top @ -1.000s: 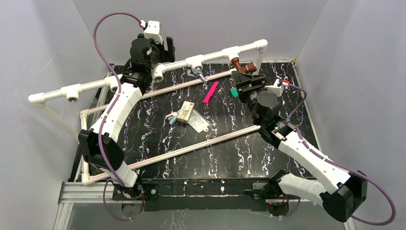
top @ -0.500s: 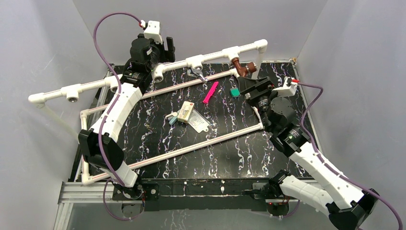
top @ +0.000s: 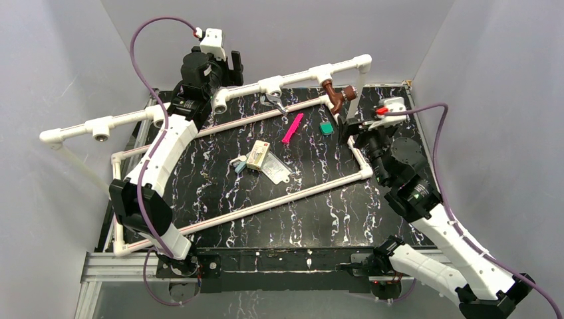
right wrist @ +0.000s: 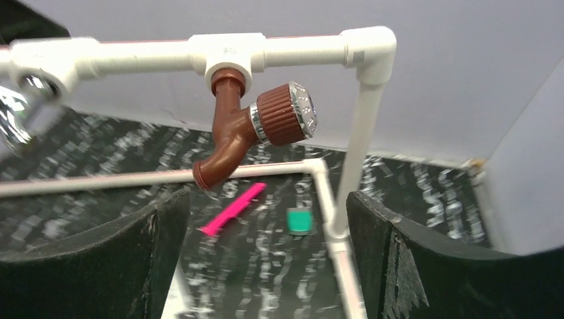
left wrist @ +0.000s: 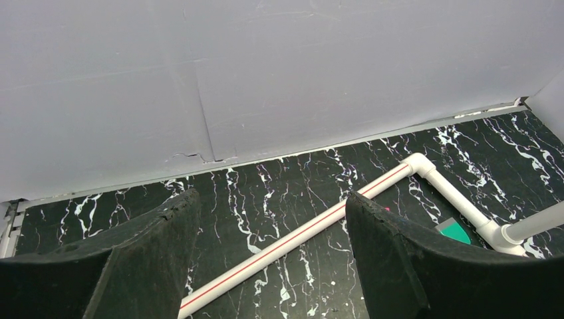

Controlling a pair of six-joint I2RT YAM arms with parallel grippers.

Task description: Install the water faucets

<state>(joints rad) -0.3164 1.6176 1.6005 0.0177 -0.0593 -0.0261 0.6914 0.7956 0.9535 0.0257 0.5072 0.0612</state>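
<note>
The dark reddish-brown faucet hangs from the right tee socket of the raised white pipe rail, spout down. In the right wrist view this brown faucet sits screwed under its tee, knob facing right. My right gripper is open and empty, just below and right of it, not touching. The silver faucet shows beneath the middle tee; whether it is attached I cannot tell. My left gripper is open and empty at the back wall.
A pink flat strip, a green piece, a small box and a clear packet lie on the black marbled table. White pipes with a red stripe cross the table. Grey walls enclose three sides.
My right gripper opened, let go of the brown faucet and drew back to the right and toward the near side. The faucet stays on its tee. The left arm has not moved.
</note>
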